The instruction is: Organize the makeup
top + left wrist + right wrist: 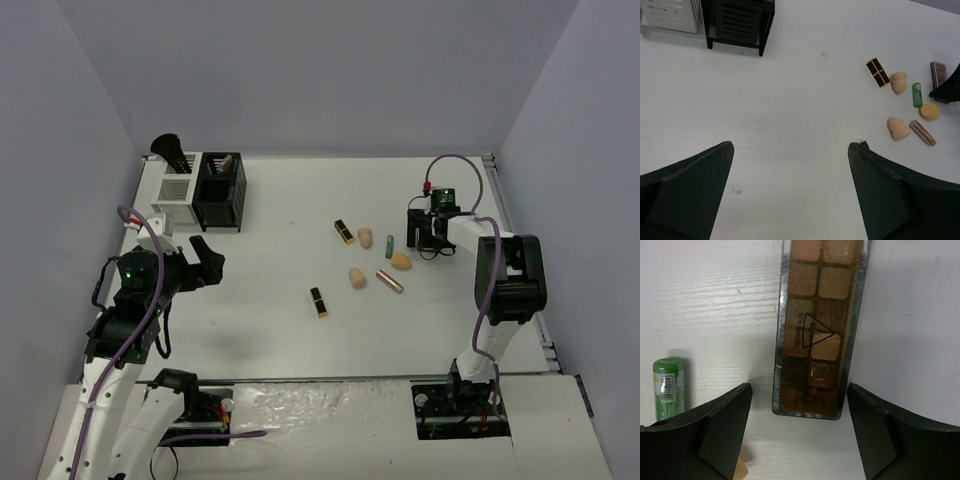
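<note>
The makeup lies scattered mid-table: two black-and-gold lipsticks (344, 232) (319, 301), three peach sponges (366, 238) (401, 262) (357, 278), a green tube (389, 246) and a rose-gold tube (390, 282). My right gripper (428, 235) is open and low over a flat brown-shade palette (819, 325). Its fingers straddle the palette's near end without touching it (799, 390). The green tube (669, 387) lies just left of it. My left gripper (207, 262) is open and empty above bare table at the left (790, 146), far from the items.
A white slatted bin (172, 190) and a black slatted bin (220, 190) stand at the back left. A black brush (170, 152) sticks up from the white bin. The bins also show in the left wrist view (740, 22). Grey walls enclose the table.
</note>
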Controlling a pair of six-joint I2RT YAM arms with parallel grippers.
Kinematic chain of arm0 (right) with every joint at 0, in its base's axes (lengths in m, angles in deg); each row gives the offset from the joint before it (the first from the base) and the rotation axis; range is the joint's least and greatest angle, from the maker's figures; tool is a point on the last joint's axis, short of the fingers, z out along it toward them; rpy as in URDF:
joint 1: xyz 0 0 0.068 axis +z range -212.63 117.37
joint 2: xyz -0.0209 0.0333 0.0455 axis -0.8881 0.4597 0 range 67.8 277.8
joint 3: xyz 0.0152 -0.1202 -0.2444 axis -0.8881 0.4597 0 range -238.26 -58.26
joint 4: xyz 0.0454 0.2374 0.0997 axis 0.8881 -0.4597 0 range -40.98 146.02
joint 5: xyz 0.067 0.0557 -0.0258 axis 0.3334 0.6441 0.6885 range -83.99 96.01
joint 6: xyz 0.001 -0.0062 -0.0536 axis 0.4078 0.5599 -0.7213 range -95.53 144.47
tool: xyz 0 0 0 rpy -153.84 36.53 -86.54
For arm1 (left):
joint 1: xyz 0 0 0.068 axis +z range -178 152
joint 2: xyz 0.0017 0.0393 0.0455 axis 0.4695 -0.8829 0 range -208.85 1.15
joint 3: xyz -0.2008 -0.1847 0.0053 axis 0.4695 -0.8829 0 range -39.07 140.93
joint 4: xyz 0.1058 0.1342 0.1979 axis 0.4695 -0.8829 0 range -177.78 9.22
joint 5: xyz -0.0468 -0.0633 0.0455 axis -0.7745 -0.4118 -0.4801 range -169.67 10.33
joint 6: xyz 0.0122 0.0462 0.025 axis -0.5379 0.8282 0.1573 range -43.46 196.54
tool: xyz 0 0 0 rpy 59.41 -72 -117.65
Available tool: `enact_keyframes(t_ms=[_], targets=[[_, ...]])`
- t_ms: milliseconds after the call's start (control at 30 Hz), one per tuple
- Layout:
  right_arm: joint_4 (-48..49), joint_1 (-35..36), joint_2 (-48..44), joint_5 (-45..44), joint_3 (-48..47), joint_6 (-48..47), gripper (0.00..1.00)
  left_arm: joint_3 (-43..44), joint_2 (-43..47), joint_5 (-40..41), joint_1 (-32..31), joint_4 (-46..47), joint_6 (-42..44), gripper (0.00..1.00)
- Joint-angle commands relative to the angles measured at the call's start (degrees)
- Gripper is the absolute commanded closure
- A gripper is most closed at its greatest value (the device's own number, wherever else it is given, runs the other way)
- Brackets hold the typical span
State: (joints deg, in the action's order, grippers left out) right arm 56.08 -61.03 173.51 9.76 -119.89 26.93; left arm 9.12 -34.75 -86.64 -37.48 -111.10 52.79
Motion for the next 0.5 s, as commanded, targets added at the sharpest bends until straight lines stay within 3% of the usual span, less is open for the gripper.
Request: enact_keyframes(t_ms=[0, 233, 467], targets=[[-2.35, 0.45, 0.82, -0.79, -1.22, 0.91, 0.27, 2.35, -0.92, -1.11, -0.28, 4.19, -2.06, 0.03], [-2.26, 0.42, 3.64, -3.57, -2.98, 2.75, 0.29, 2.27, -2.43, -0.96, -0.28, 5.18, -3.15, 0.03], [-2.02, 0.14, 6.34, -6.99, -4.35, 5.85, 0.39, 2.42, -4.19, -1.71, -0.35, 6.10, -4.37, 0.03]])
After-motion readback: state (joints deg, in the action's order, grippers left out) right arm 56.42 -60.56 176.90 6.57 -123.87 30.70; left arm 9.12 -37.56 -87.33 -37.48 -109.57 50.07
